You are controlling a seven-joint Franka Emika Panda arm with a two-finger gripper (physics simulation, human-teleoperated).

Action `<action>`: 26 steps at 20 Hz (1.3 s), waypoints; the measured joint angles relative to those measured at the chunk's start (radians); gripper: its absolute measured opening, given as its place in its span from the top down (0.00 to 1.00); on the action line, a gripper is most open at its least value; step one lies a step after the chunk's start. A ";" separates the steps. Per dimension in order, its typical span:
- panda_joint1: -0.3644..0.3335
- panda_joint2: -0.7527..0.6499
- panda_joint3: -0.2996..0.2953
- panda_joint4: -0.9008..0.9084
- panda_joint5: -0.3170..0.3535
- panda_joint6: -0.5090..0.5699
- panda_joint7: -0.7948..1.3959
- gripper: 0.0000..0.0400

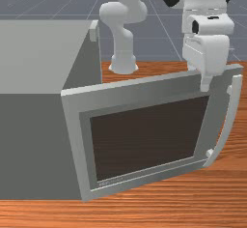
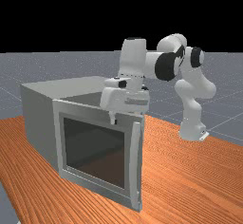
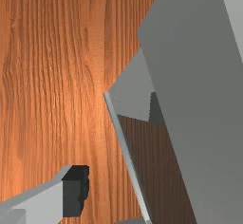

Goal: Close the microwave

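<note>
At the front view's left the microwave (image 1: 31,145) is seen with its door (image 1: 144,140) standing wide open toward the right, nearly all the closing judged undone, while the hand (image 1: 198,79) is held spread at the door's top edge.

Bright light; soft glow on table (image 3: 71,104)

Tally by kind. Microwave (image 1: 29,145), front view's left: 1. Door (image 1: 72,125), lower middle: 1. Window (image 1: 149,137), in the door: 1. Handle (image 1: 231,121), front view's right: 1. Handle mounts (image 1: 230,90): 2, upper and lower. Arm (image 2: 192,116), far view's right to middle: 1. Gripper (image 1: 201,79), front view's upper right: 1. Finger (image 3: 54,199), wrist view: 1 counted. Table (image 2: 190,171), far view's lower part: 1.
</note>
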 joint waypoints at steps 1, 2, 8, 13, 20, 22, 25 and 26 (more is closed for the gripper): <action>-0.002 -0.125 -0.004 -0.217 -0.009 0.138 0.011 0.00; -0.014 -0.237 -0.001 -0.417 -0.014 0.287 -0.017 0.00; -0.041 -0.712 -0.018 -1.027 -0.008 0.444 0.000 0.00; -0.004 -1.062 -0.010 -1.355 -0.005 0.434 0.036 0.00; -0.050 -0.748 0.086 -1.010 -0.116 0.389 0.285 0.00; -0.048 -0.620 0.071 -0.834 -0.067 0.289 0.166 0.00; -0.058 -0.521 0.068 -0.761 -0.062 0.263 0.154 0.00; -0.059 -0.522 0.066 -0.809 -0.077 0.336 0.167 0.00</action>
